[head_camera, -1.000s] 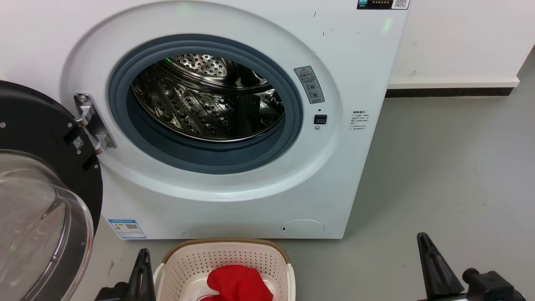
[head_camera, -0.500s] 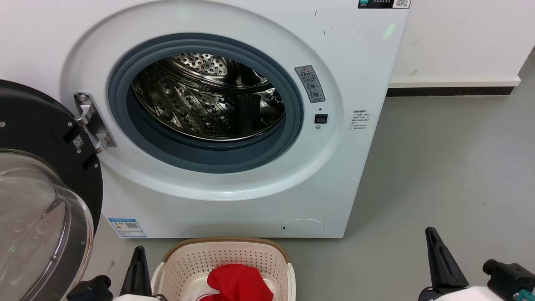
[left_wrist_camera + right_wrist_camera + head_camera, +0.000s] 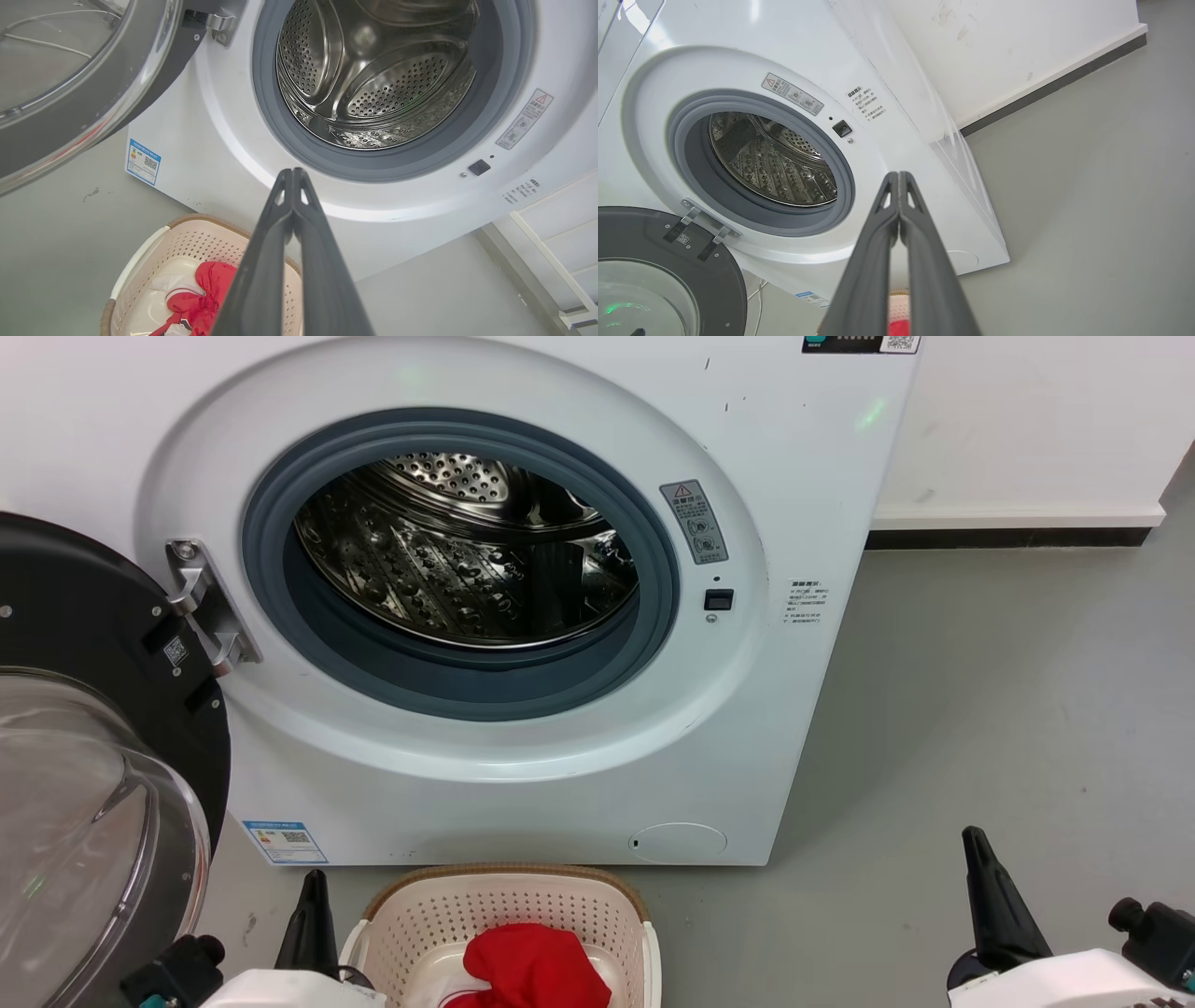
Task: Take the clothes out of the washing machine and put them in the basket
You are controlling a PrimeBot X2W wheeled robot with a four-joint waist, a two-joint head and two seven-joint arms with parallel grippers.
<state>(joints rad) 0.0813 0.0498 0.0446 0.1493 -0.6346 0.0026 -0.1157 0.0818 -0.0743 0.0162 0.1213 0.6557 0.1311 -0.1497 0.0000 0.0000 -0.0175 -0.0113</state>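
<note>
The white washing machine (image 3: 523, 784) (image 3: 224, 154) (image 3: 901, 154) stands with its door swung wide, and its steel drum (image 3: 467, 551) (image 3: 373, 70) holds no fabric. On the floor in front sits the cream basket (image 3: 509, 910) (image 3: 187, 242) with red and white clothes (image 3: 532, 966) (image 3: 201, 298) inside. My left gripper (image 3: 316, 887) (image 3: 292, 172) is shut with nothing held, just left of the basket. My right gripper (image 3: 976, 840) (image 3: 899, 175) is shut too, over bare floor to the right.
The round glass door (image 3: 93, 784) (image 3: 70, 84) (image 3: 658, 275) with its black rim hangs open at the left, close to my left arm. Grey floor (image 3: 980, 709) spreads to the right up to a white wall with a dark skirting (image 3: 1008, 537).
Both grippers have come a little further up into the head view, the left one leftward, the right one rightward; pale forearms now show. The clothes in the basket lie as before.
</note>
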